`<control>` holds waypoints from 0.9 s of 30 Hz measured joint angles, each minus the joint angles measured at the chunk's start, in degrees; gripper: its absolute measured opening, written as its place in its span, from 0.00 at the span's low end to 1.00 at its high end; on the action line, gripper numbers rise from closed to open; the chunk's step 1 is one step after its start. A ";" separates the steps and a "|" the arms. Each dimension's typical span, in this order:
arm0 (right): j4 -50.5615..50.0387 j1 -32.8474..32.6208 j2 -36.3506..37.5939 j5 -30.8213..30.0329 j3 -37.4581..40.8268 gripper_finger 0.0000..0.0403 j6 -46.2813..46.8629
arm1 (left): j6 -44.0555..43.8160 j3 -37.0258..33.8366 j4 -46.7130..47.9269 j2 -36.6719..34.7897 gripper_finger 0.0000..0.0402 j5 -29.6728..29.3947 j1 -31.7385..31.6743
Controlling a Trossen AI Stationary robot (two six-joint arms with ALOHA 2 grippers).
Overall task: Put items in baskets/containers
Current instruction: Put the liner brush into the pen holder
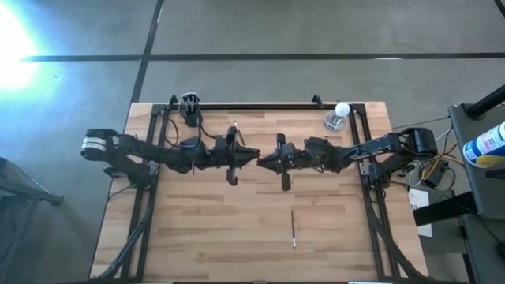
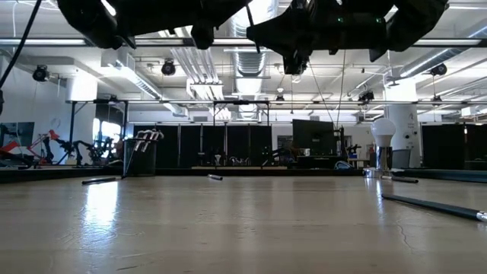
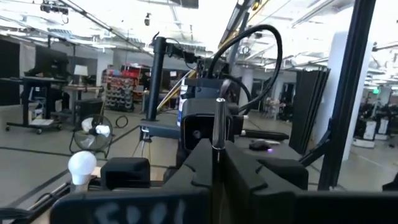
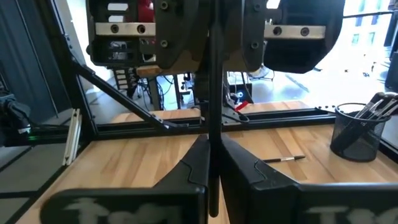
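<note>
While both arms hang raised over the middle of the table, nose to nose, I judge I am in a handover: one stick point(image 4: 213, 124) stands between the two grippers, and each wrist view shows a thin dark shaft running up out of that arm's own closed fingers toward the other gripper. The left gripper point(image 1: 246, 158) looks pressed together on the stick, its silver-ended shaft rising from between the fingers point(image 3: 199, 163); the right gripper point(image 1: 268, 160) is likewise clamped on it, fingers point(image 4: 194, 163) together around the shaft. Which arm should let go I cannot say for certain, but since the black cup point(image 1: 190, 106) sits at the far left corner of the table, I would expect the right to release and the left to carry the stick there, tip down, high enough to clear the rim. The cup already holds several sticks, their pale ends fanning above its mesh wall point(image 4: 357, 138). Left to collect: a loose stick point(image 1: 293, 229) lying near the front right of centre and a short one point(image 4: 283, 159) near the far edge; a pale light bulb stands at the far right corner.
</note>
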State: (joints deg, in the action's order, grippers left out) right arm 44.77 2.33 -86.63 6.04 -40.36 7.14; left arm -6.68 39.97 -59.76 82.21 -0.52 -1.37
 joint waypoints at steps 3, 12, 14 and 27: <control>-1.07 0.00 0.02 -0.26 -0.09 0.08 -0.24 | 1.33 0.24 3.12 -1.71 0.03 -0.63 -0.59; -7.51 -0.11 -0.02 -3.49 0.35 0.29 -1.55 | 5.43 -1.17 25.36 -15.84 0.03 -19.29 -5.96; -7.57 0.12 -0.02 -4.03 0.56 0.28 -1.73 | 5.85 -1.94 30.75 -19.25 0.03 -23.54 -8.63; -7.34 0.05 -0.02 -4.68 2.29 0.03 -4.39 | 3.70 -3.70 47.81 -25.03 0.03 -24.98 -41.67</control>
State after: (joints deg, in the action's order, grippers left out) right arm 37.43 2.37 -86.65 1.36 -38.07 2.75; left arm -2.98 36.27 -11.94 57.18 -25.50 -43.03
